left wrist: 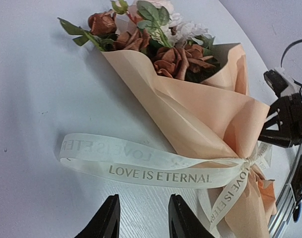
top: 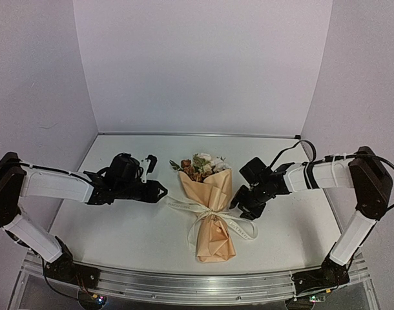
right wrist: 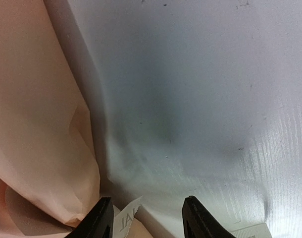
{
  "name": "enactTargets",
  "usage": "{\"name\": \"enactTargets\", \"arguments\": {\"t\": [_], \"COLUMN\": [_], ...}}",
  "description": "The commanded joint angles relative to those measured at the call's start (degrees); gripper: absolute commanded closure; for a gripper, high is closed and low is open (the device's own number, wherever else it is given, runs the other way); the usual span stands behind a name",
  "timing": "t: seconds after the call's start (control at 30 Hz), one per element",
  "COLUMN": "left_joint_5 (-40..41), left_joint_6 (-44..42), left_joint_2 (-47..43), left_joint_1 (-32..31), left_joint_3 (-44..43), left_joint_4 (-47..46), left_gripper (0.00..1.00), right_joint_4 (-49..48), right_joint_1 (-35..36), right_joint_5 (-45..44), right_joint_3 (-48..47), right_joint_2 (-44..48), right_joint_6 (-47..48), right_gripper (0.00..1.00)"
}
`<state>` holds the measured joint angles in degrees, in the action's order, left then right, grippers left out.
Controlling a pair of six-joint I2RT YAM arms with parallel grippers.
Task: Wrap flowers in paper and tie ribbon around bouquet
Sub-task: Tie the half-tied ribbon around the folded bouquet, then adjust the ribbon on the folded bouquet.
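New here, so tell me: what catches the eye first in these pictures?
The bouquet, a peach-tan paper cone lying mid-table, rust and white flowers at its far end. A cream ribbon reading LOVE IS ETERNAL is tied around its waist; the left gripper and right gripper stand open either side.

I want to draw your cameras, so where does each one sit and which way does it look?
Top external: high behind the arms, looking down; both arms show, left end effector and right end effector flanking the bouquet.
Left wrist: on the left arm, looking across the table at the flowers and ribbon; its own fingers show below.
Right wrist: on the right arm, close over the table beside the paper; own fingers show.
Shared: both wrist views catch the paper and lettered ribbon.
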<state>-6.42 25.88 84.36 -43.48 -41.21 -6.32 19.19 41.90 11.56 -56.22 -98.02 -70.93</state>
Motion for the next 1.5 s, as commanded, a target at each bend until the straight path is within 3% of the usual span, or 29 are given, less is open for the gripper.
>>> {"name": "enactTargets", "arguments": {"t": [0.0,0.47,0.77,0.9,1.2,1.47], "left_joint_5": [1.8,3.1,-3.5,-9.5,-16.5,-15.4], "left_joint_6": [-5.0,-17.7,-35.1,-43.8,-58.4,-70.1], "left_joint_2": [-1.2,0.6,3.8,6.4,15.3,20.4], "left_joint_1": [-2.3,-7.9,-11.6,-12.1,-12.6,-13.9], "left_joint_3": [-1.9,-5.4,-7.8,-9.3,-18.2,-21.3], "left_joint_4": [-1.8,-3.7,-8.3,-10.2,-3.3,1.9], "left_gripper": [0.64,0.64,0.63,0.63,0.67,0.68], "right_joint_4": [-3.1,-7.1,-9.6,-9.5,-1.9,0.6], "right_joint_1": [0.8,2.6,2.9,2.9,2.7,1.7], "right_joint_5": [-3.0,-2.1,0.0,0.9,0.7,5.5], "right_joint_3": [0.1,2.4,2.0,0.9,-1.3,-1.8], "right_joint_2": [0.9,-0.1,-1.1,-1.2,1.2,1.5], "right_joint_6": [-4.9,-10.4,-10.4,-7.9,1.4,4.5], "right_gripper": [0.51,0.63,0.99,1.00,1.00,1.00]}}
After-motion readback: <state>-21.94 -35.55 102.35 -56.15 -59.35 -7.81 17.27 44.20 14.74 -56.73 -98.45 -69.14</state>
